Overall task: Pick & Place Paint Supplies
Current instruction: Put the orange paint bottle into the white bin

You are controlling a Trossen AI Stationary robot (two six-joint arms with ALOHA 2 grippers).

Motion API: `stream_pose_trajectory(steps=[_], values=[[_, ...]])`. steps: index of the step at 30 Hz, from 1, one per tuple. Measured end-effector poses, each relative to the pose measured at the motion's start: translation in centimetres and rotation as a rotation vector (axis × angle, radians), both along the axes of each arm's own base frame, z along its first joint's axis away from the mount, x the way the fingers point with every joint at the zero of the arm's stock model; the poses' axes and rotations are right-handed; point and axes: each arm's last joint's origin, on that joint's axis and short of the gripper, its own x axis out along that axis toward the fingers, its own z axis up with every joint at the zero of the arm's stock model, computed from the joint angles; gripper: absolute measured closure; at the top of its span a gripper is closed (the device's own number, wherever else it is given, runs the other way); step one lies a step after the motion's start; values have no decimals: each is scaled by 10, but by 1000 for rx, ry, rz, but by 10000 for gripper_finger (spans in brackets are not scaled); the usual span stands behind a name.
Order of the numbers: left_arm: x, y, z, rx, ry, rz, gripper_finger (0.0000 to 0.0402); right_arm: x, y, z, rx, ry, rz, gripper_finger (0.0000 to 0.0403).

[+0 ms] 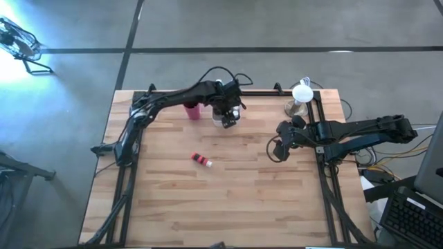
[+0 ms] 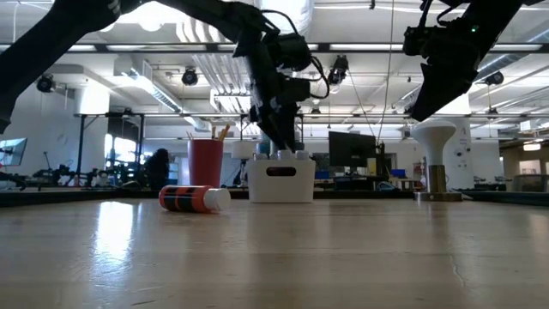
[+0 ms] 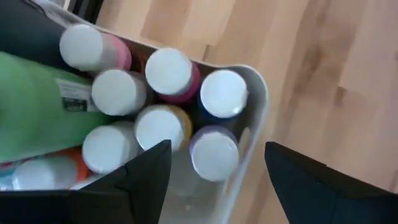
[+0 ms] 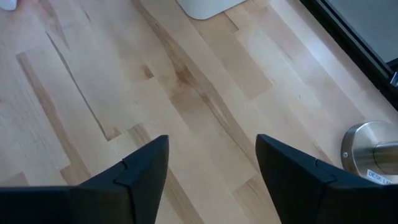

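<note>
High view: white tray [image 1: 227, 122] under the open left gripper [image 1: 229, 115], beside magenta cup [image 1: 192, 111], red bottle [image 1: 201, 160] lying mid-table; low view: brushes [image 2: 220, 133] in cup; left wrist: white-capped bottles [image 3: 168, 71] upright in tray; right gripper [image 4: 211, 163] open, empty.

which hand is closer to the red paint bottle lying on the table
Left, though narrowly. The left hand hangs open above the white tray, beyond the red bottle. The right hand hovers open over bare wood, farther off to its side.
</note>
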Motion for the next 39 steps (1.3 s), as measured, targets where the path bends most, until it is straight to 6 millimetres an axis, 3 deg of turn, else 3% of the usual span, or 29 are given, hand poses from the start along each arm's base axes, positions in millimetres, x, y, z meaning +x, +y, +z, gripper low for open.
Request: stream_pose_trajectory(steps=[6,11,16,26,33,39], values=[[-6,-8,31,-28,36,-30,140,0,0,0,0,0,0,184],[-13,-26,59,-97,63,-120,141,0,0,0,0,0,0,192],[-20,-60,84,-91,139,-256,150,0,0,-1,-2,3,3,197],[-30,-148,107,101,225,-527,172,-2,-1,-6,-22,21,-10,182],[-47,-194,111,94,233,-592,177,-1,-1,-14,-21,6,-12,167],[-59,-209,89,62,332,-587,177,1,-1,-14,-19,-28,-12,155]])
